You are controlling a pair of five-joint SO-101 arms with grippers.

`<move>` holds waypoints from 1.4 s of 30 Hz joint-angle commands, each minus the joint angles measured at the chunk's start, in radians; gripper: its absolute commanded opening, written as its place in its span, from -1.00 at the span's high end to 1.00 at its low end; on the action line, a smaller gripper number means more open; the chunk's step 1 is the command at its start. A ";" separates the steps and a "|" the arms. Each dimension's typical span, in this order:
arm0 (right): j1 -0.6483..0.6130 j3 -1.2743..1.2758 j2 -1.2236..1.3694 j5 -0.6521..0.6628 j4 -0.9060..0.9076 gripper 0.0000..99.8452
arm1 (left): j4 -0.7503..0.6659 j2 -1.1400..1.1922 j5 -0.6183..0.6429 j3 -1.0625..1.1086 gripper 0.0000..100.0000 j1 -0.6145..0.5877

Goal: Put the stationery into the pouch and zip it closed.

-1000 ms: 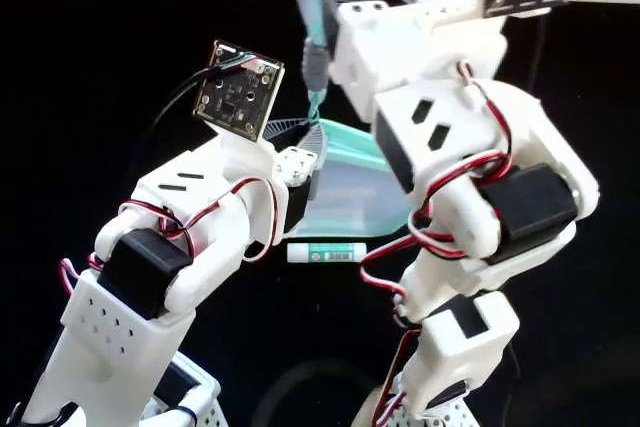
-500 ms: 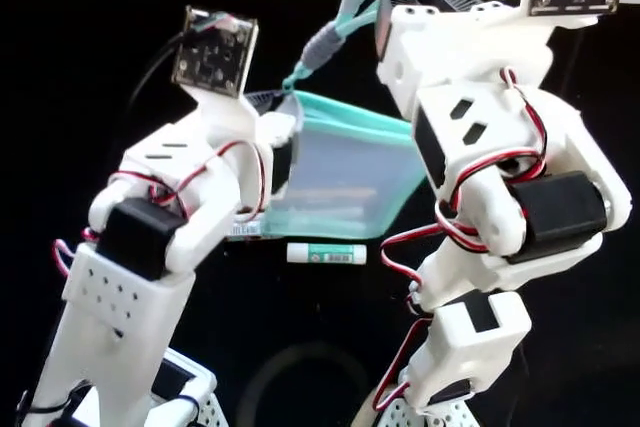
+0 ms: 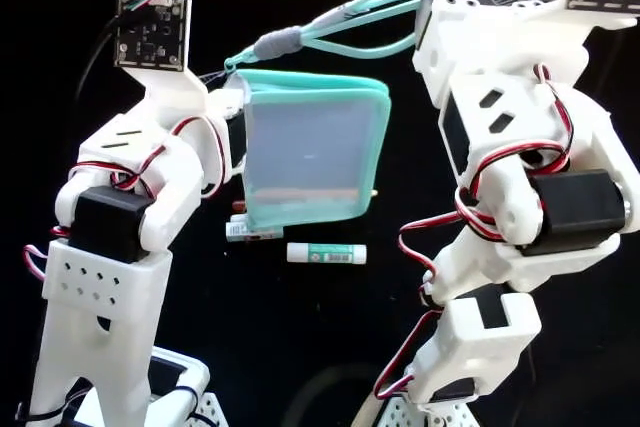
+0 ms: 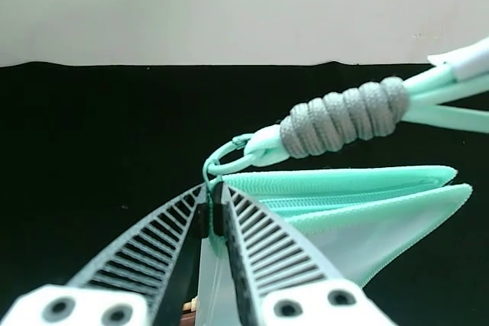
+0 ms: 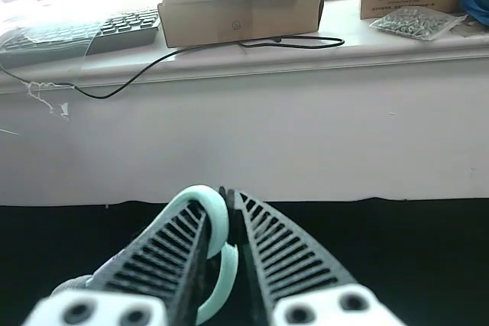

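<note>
Mint-green pouch (image 3: 305, 152) hangs in the air over the middle of the black table (image 3: 300, 347), strung between both arms. At its top corner, by the zip pull, the left gripper (image 4: 214, 192) is pressed together on the fabric. Pinching the cord (image 3: 370, 22) is the right gripper (image 5: 229, 198). A stick (image 3: 327, 253) and a pen (image 3: 250, 231) lie on the table just below the pouch's lower edge.

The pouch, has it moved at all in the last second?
Yes. Against the white glue stick, which stayed put, the pouch has risen and swung leftward.
</note>
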 commanded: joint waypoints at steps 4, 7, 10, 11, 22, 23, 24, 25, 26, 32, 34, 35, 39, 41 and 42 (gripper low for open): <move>0.067 -0.093 -0.021 0.006 0.008 0.99 | 0.003 0.010 -0.014 -0.010 0.99 -0.071; 0.104 -0.093 -0.021 0.005 0.008 0.99 | 0.003 0.010 -0.014 -0.010 0.99 -0.101; 0.133 -0.093 -0.021 0.005 0.008 0.99 | 0.003 0.010 -0.014 -0.010 0.99 -0.107; 0.142 -0.093 -0.021 0.003 0.008 0.99 | 0.003 0.010 -0.014 -0.010 0.99 -0.111; 0.179 -0.091 0.018 0.003 0.008 0.99 | 0.003 0.012 -0.014 -0.012 0.99 -0.128; 0.179 -0.093 0.033 0.003 0.008 0.99 | 0.003 0.012 -0.014 -0.012 0.99 -0.128; 0.179 -0.093 0.047 0.003 0.008 0.99 | 0.003 0.012 -0.014 -0.012 0.99 -0.128; 0.179 -0.093 0.056 0.003 0.008 0.99 | 0.003 0.012 -0.014 -0.012 0.99 -0.134; 0.180 -0.094 0.064 0.003 0.008 0.99 | 0.003 0.012 -0.014 -0.012 0.99 -0.140; 0.223 -0.094 0.085 0.003 0.008 0.99 | 0.003 0.012 -0.014 -0.012 0.99 -0.145; 0.243 -0.094 0.097 0.003 0.008 0.99 | 0.003 0.012 -0.014 -0.012 0.99 -0.145; 0.251 -0.094 0.102 0.002 0.008 0.99 | 0.003 0.012 -0.014 -0.012 0.99 -0.145; 0.268 -0.094 0.113 0.002 0.008 0.99 | 0.003 0.012 -0.014 -0.012 0.99 -0.145; 0.283 -0.094 0.114 0.002 0.008 0.99 | 0.003 0.012 -0.014 -0.012 0.99 -0.145; 0.291 -0.094 0.114 0.002 0.008 0.99 | 0.003 0.012 -0.014 -0.012 0.99 -0.145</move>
